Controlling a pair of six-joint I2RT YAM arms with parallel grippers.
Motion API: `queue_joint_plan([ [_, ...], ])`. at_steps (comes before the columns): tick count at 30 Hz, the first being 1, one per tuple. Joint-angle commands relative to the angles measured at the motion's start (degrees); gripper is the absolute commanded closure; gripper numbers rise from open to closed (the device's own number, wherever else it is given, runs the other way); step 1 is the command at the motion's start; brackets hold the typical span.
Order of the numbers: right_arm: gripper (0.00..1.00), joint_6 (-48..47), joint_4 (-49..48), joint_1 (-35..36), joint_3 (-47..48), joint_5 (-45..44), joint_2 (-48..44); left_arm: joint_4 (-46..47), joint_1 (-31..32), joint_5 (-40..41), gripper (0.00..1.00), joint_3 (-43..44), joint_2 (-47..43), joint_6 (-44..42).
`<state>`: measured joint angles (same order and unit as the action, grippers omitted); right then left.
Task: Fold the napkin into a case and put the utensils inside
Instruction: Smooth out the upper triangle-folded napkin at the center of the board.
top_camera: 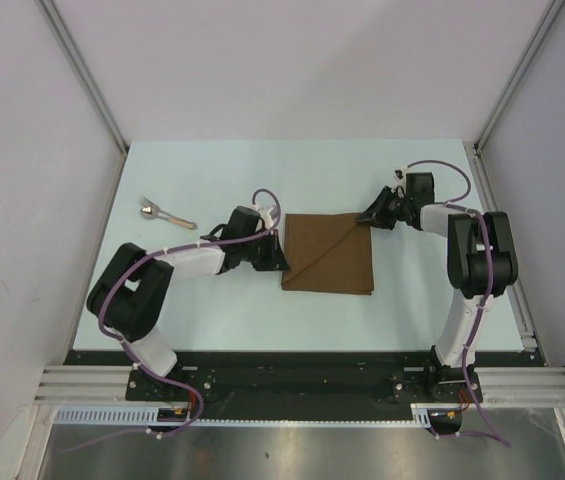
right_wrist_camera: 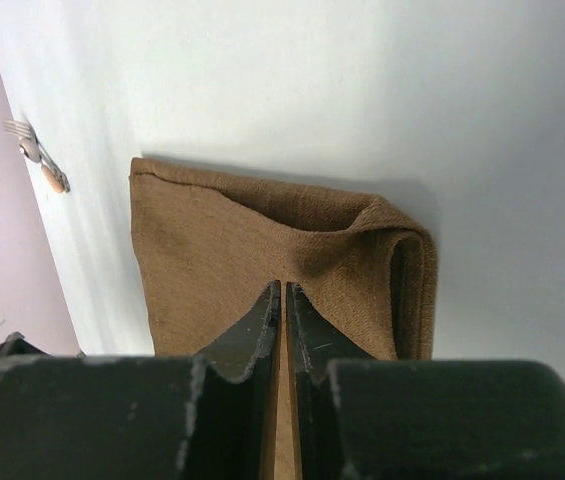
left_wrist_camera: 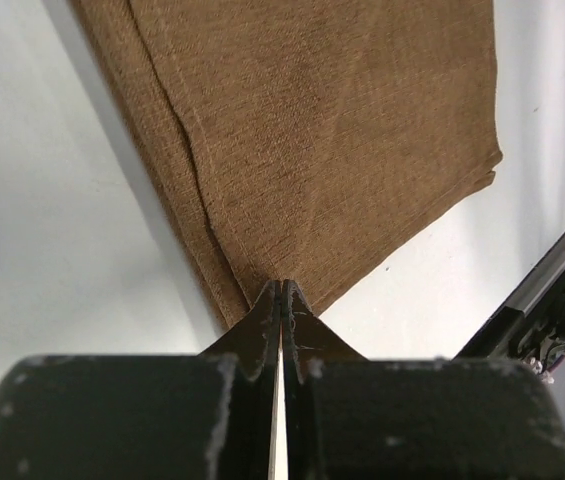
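Note:
The dark-brown napkin (top_camera: 332, 260) lies folded in the middle of the pale table. My left gripper (top_camera: 284, 262) is at its near left corner. In the left wrist view the gripper (left_wrist_camera: 282, 286) is shut, and the napkin (left_wrist_camera: 322, 130) has creases that run into its tips. My right gripper (top_camera: 367, 218) is at the far right corner. In the right wrist view the gripper (right_wrist_camera: 283, 288) is shut on the napkin (right_wrist_camera: 222, 240), brown cloth shows between the jaws, and a fold bulges up to the right. The utensils (top_camera: 165, 214) lie far left, also seen in the right wrist view (right_wrist_camera: 37, 155).
The pale table (top_camera: 212, 300) is bounded by white walls at the back and sides. A metal rail (top_camera: 502, 240) runs along the right edge, and the black bar at the near edge shows in the left wrist view. The arm bases sit on the black bar (top_camera: 292, 375) at the near edge.

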<state>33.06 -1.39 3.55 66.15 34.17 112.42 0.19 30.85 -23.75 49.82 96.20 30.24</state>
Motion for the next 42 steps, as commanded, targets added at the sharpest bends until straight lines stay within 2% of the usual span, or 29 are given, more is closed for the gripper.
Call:
queue_joint_plan([
  [1, 0.91, 0.7, -2.0, -0.8, 2.5, 1.2, 1.6, 4.5, 0.4, 0.5, 1.0, -1.8, -3.0, 1.2],
  [18, 0.91, 1.4, -3.4, -2.3, 7.4, 1.9, 10.8, 10.5, 2.2, 2.9, 1.0, -12.2, -3.5, 5.3],
  [25, 0.91, 0.9, -2.0, -2.2, 9.4, 2.4, 11.1, 11.9, 3.1, -1.4, 1.0, -13.3, -4.7, 5.5],
  [28, 0.89, -0.4, -0.3, -1.9, 10.1, 1.3, 9.6, 11.9, 3.2, -3.9, 1.0, -13.6, -8.9, 5.8],
  [31, 0.83, -1.9, 4.8, -1.3, 11.7, -0.3, 6.6, 8.7, 3.3, -3.9, 0.88, -13.4, -16.0, 5.4],
  [34, 0.72, -4.1, 11.4, -0.3, 12.8, -4.1, 2.6, 2.7, 3.2, -1.4, 0.69, -10.9, -21.7, 4.4],
  [38, 0.56, -7.8, 19.8, 1.7, 13.9, -11.0, -3.2, -2.8, 1.9, 0.7, 0.61, -9.5, -28.6, 5.1],
  [41, 0.46, -9.6, 26.1, 4.9, 13.9, -18.9, -9.0, -10.8, -0.1, 7.5, 0.56, -7.4, -34.2, 5.7],
  [42, 0.4, -9.7, 27.4, 6.3, 13.6, -23.2, -10.5, -13.8, -0.5, 13.3, 0.54, -5.8, -35.8, 6.1],
])
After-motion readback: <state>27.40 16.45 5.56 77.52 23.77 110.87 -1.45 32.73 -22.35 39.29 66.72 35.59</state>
